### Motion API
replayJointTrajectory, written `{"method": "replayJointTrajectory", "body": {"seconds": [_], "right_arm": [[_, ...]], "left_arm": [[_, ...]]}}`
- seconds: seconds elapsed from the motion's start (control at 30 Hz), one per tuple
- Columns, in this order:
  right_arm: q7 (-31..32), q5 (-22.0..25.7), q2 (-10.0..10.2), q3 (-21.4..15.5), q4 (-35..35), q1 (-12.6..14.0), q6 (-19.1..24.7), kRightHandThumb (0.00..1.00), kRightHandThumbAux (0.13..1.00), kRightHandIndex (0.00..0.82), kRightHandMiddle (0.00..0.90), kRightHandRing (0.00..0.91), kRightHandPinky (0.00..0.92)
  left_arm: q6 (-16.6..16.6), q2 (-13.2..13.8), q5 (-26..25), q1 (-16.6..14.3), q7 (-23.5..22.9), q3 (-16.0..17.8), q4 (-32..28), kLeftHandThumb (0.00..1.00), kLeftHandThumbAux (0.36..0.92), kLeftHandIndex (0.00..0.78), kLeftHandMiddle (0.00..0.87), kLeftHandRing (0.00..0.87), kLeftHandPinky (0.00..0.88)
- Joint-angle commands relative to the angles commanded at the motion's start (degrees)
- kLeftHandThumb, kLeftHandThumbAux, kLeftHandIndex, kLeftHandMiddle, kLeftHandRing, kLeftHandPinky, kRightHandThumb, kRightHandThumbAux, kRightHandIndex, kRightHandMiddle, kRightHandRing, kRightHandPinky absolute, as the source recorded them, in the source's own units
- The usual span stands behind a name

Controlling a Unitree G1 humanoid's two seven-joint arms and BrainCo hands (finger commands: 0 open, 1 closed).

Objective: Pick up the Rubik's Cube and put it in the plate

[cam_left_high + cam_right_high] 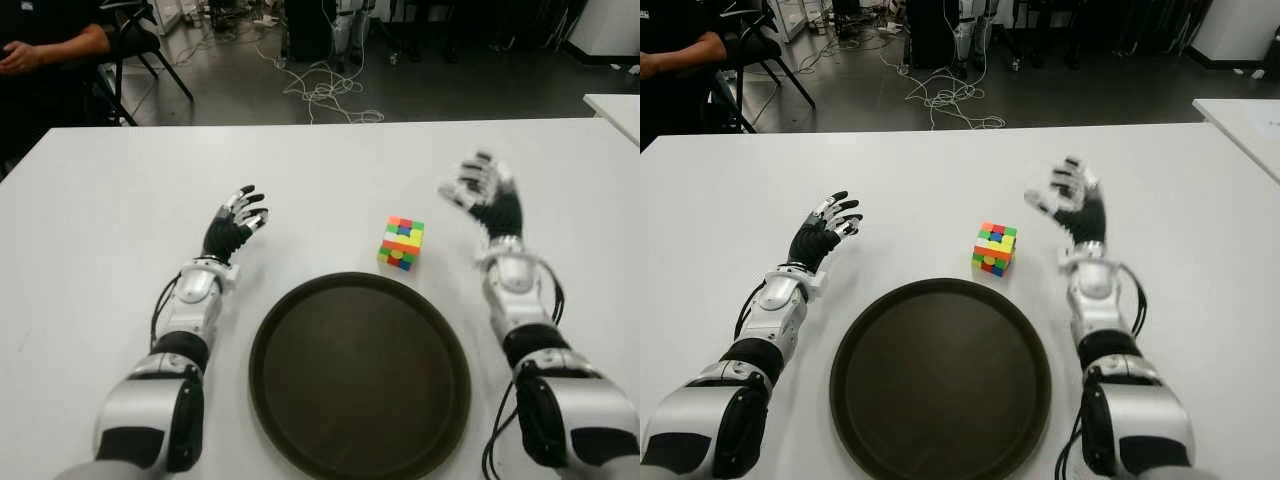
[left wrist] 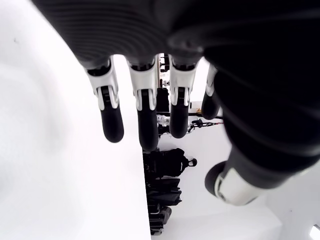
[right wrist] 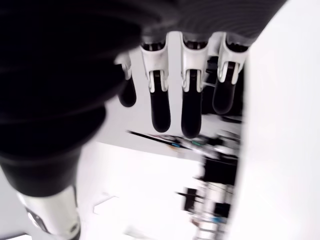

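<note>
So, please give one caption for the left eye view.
Rubik's Cube on table beside empty plate, between open left robot hand and right robot hand.

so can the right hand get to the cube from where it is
Probably yes. The right hand is open, just right of the cube, with only bare table between them. The plate sits nearer the robot, out of the way.

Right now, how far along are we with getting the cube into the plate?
Nothing is done yet. The Rubik's Cube sits on the white table, just beyond the dark plate and outside its rim. The plate holds nothing. In hand: the right hand is open, raised to the cube's right, not touching it. The left hand is open, left of the plate. Grasp, lift and placing all remain.
</note>
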Motion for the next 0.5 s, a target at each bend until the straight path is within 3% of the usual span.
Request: {"method": "replayJointTrajectory", "body": {"seconds": [0.2, 0.3, 0.5], "right_arm": [[-3.4, -3.8, -0.7, 1.8, -3.4, -1.3, -0.2, 0.000, 0.739, 0.208, 0.288, 0.293, 0.270], [-4.8, -6.1, -1.7, 2.9, -3.4, -3.3, 0.1, 0.000, 0.742, 0.209, 0.288, 0.300, 0.296], [-5.8, -7.5, -2.2, 3.6, -3.5, -4.2, -0.4, 0.000, 0.758, 0.207, 0.288, 0.311, 0.331]], "left_arm": [[0.0, 0.0, 0.2, 0.0, 0.3, -0.1, 0.0, 0.238, 0.747, 0.114, 0.190, 0.207, 0.220], [0.2, 0.1, 0.3, 0.0, 0.5, -0.2, 0.0, 0.237, 0.742, 0.112, 0.193, 0.209, 0.219], [0.2, 0.3, 0.4, 0.0, 0.6, -0.3, 0.0, 0.230, 0.737, 0.107, 0.189, 0.205, 0.211]]}}
